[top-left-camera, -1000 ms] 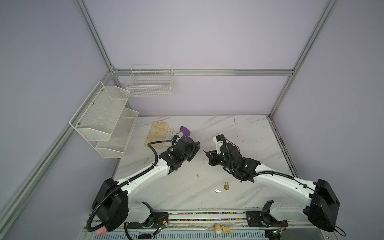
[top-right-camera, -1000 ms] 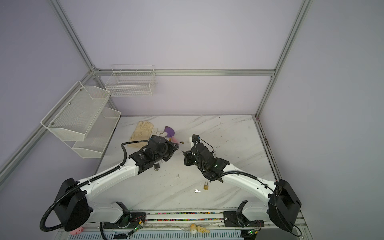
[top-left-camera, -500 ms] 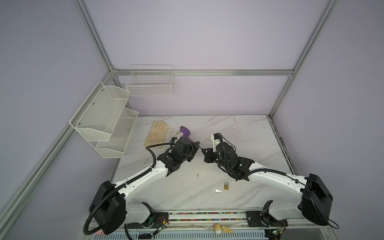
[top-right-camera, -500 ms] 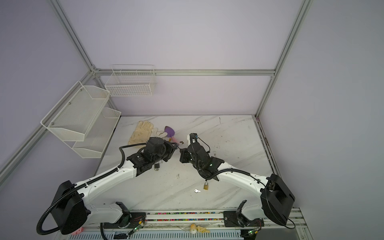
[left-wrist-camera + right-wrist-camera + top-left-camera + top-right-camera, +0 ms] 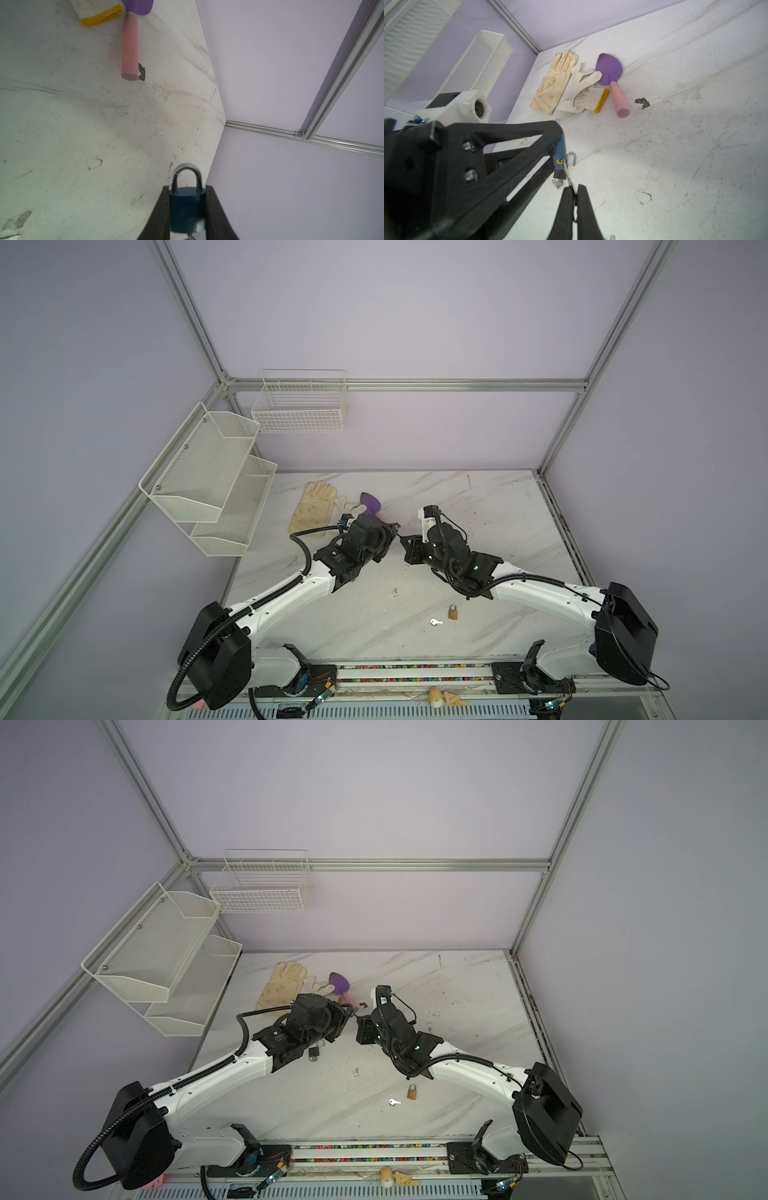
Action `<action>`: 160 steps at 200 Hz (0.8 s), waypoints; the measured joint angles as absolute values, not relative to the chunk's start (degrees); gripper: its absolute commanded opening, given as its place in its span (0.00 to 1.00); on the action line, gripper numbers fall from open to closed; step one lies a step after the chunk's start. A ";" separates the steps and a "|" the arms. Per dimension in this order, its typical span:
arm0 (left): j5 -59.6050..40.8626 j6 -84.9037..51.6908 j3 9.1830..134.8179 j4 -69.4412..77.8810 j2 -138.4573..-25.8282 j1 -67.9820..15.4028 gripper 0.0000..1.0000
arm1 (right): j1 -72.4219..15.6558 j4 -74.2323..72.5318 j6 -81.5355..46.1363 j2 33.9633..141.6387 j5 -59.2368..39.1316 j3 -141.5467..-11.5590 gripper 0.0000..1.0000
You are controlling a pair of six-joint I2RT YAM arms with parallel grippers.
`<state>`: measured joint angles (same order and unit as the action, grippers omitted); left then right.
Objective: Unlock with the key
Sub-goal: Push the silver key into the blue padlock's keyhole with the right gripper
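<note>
Key (image 5: 568, 174) and blue padlock (image 5: 187, 209) meet in the air above the middle of the worktop (image 5: 498, 510). The left gripper (image 5: 187, 188) is clamped on the blue padlock's two narrow sides, and both legs of the silver shackle sit in the body. The right gripper (image 5: 574, 189) is pressed together on the head of the key. The key's blade reaches the brass keyhole in the lock's underside, but I cannot tell how deep it goes. Beneath the left arm a small black padlock (image 5: 313, 1052) lies on the worktop. Near the front edge, right of middle, a brass padlock (image 5: 453, 612) lies just beside a loose silver key (image 5: 435, 621), not touching it. Toward the back edge, left of middle, lie a yellow glove (image 5: 554, 83), a white knit glove (image 5: 583, 91) and a purple trowel (image 5: 609, 68) with a pink handle, close together.
</note>
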<state>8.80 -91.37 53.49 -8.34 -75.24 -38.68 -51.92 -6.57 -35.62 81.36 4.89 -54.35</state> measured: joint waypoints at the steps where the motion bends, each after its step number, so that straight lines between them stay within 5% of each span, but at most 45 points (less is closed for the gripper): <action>1: 8.82 -91.37 53.49 -8.32 -75.24 -38.68 0.00 | -51.92 -6.57 -35.62 81.36 4.89 -54.43 0.00; 160: 11.70 -91.53 53.54 -9.21 -75.24 -38.59 0.00 | -52.58 -3.53 -37.26 85.45 7.09 -59.20 0.00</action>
<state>11.70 -91.53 53.54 -9.21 -75.24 -38.59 -52.58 -3.53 -37.26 85.45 7.09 -59.20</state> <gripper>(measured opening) 0.223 0.067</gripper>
